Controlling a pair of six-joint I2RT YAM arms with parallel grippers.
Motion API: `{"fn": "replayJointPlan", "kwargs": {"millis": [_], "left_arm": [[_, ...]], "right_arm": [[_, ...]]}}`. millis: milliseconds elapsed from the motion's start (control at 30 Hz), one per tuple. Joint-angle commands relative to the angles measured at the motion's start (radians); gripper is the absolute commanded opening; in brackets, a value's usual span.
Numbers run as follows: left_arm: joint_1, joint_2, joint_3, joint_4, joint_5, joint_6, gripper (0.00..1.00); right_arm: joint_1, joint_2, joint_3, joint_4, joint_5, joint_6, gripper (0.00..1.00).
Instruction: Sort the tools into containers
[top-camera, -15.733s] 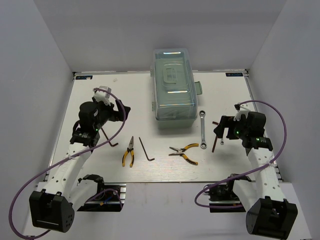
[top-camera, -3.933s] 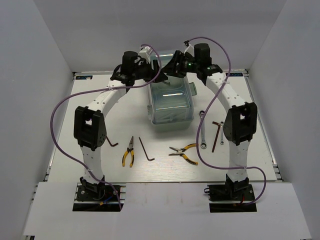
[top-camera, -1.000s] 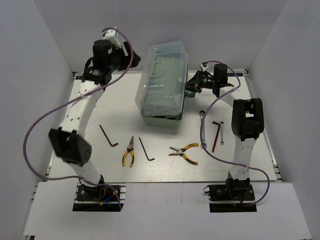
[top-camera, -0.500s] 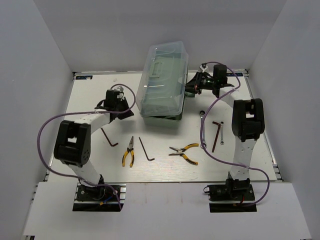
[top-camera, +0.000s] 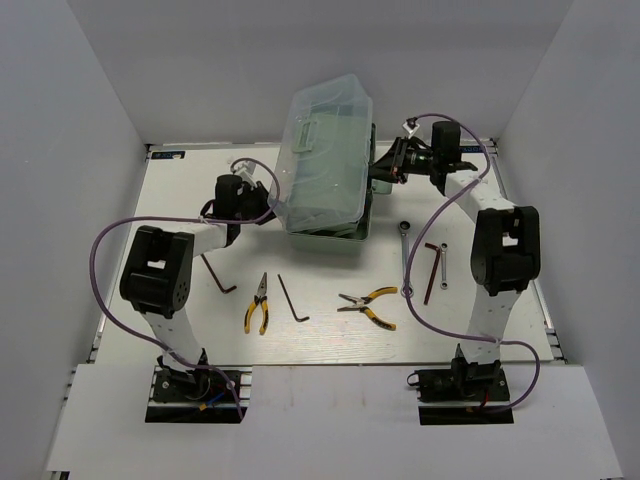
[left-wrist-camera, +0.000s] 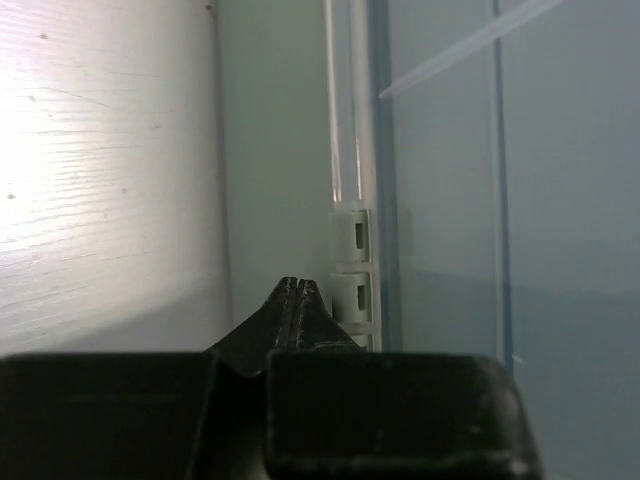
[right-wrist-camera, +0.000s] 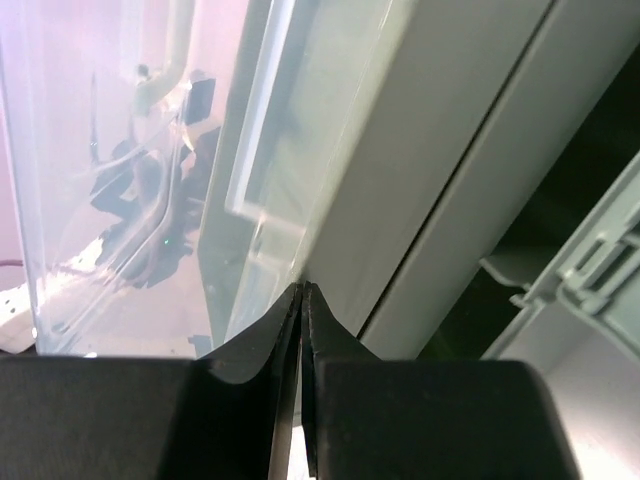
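Overhead, I see the toolbox (top-camera: 330, 226) by the bench's far edge, its lid (top-camera: 322, 150) tilted up, and the tools (top-camera: 368, 303) loose nearer me. Left wrist: the left gripper (left-wrist-camera: 298, 296) is pressed together, empty, against the box's side. Right wrist: the right gripper (right-wrist-camera: 302, 296) is closed, empty, at the lid's edge. I judge we're mid-opening, and next the lid needs swinging fully back.

The toolbox (top-camera: 325, 222) with its tilted-up clear lid (top-camera: 318, 140) fills the rear middle of the table (top-camera: 330, 345). The left claw (top-camera: 268, 206) and right claw (top-camera: 381, 172), fingers pressed together, crowd its two sides. In front, pliers (top-camera: 258, 303), hex keys (top-camera: 292, 299) and a wrench (top-camera: 405, 262) lie scattered in a row. The left margin, right margin and near strip are open.
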Motion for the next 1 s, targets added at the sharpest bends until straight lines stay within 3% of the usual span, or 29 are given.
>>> {"fn": "replayJointPlan", "kwargs": {"millis": [0, 233, 967], "left_arm": [[-0.016, -0.020, -0.014, 0.104, 0.107, -0.041, 0.00], [-0.025, -0.001, -0.068, 0.198, 0.156, -0.096, 0.00], [-0.025, -0.011, -0.106, 0.256, 0.183, -0.124, 0.00]], "right_arm": [[0.033, -0.088, 0.028, -0.032, -0.032, -0.039, 0.09], [0.067, -0.099, 0.063, -0.094, -0.028, -0.063, 0.09], [0.113, -0.157, 0.147, -0.207, -0.019, -0.112, 0.09]]}}
